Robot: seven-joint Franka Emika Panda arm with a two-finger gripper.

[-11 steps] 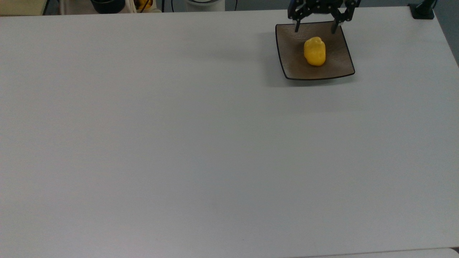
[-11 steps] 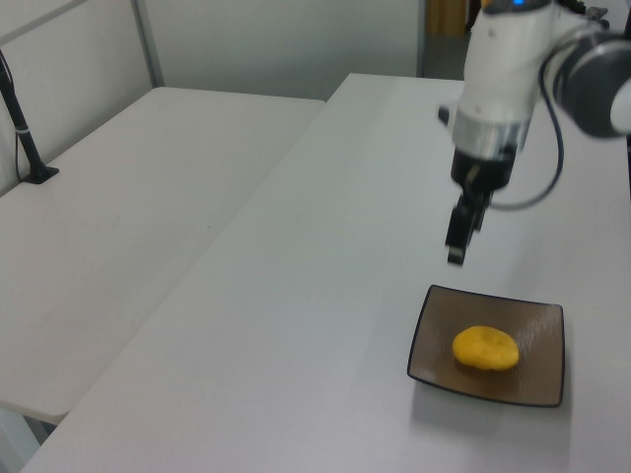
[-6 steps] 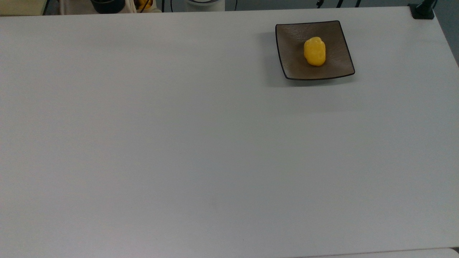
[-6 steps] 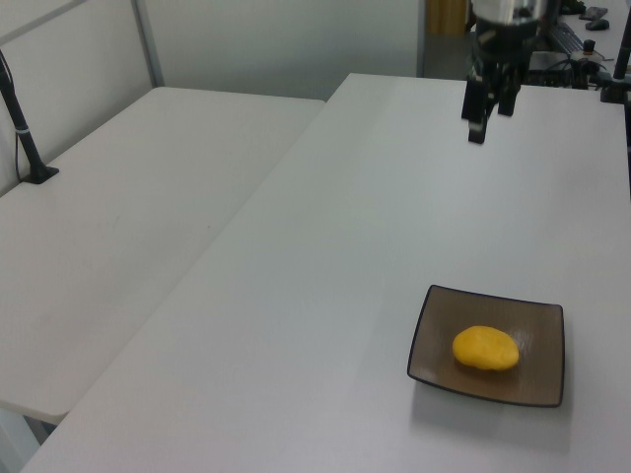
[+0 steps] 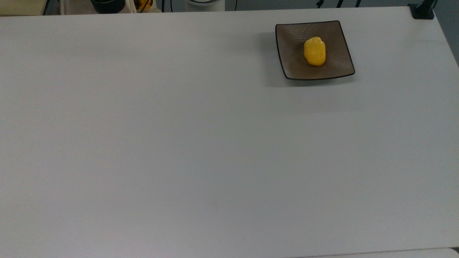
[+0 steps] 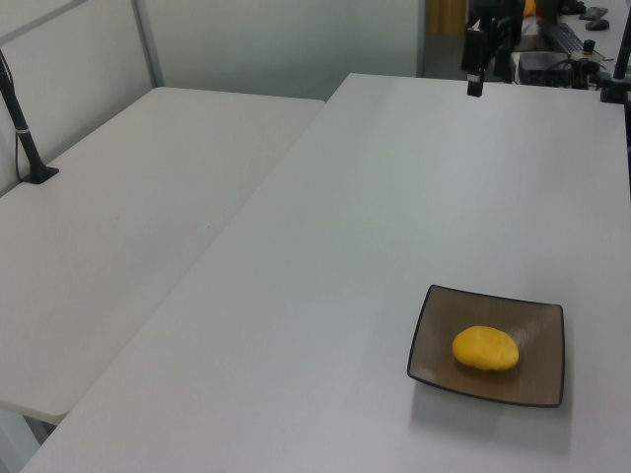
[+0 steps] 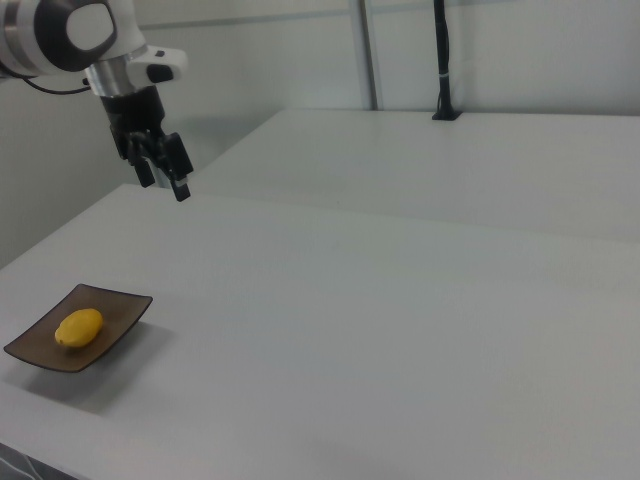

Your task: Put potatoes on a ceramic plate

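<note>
Potato (image 5: 315,51) rests on ceramic plate (image 5: 333,70); placement looks done. Pincer (image 7: 162,172) high, well apart, fingers spread, empty. Nothing left.

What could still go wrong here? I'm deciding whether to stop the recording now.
Little, it seems. The potato lies loose near the middle of the ceramic plate, so a knock could roll it off over the low rim. The plate sits close to the table's edge at the top view's top, so a push there might shift it off. The gripper hangs open, well above and apart from the plate, so contact looks unlikely.
</note>
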